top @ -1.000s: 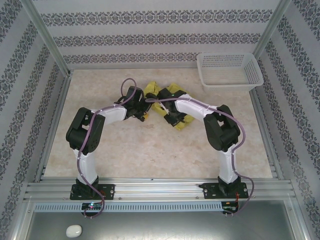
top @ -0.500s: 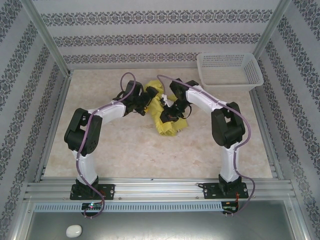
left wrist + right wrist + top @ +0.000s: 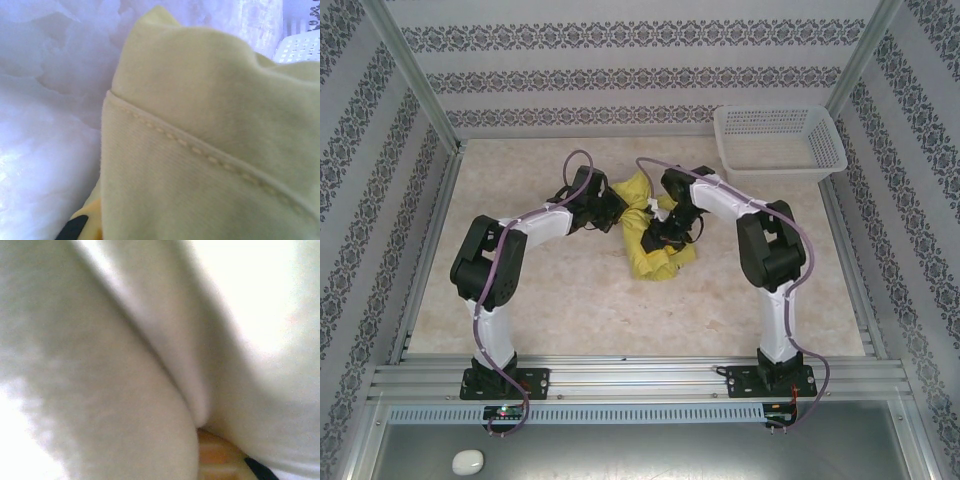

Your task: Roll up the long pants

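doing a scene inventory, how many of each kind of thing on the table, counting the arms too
pants: 1
basket: 1
arms: 2 (left, right)
total: 4

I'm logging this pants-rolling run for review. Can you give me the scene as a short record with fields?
garment: long pants, bunched in a heap mid-table, no neat roll visible
left gripper: shut, apparently on the heap's left edge
right gripper: pressed into the cloth, open or shut unclear
basket: white, far right corner, apart from the pants
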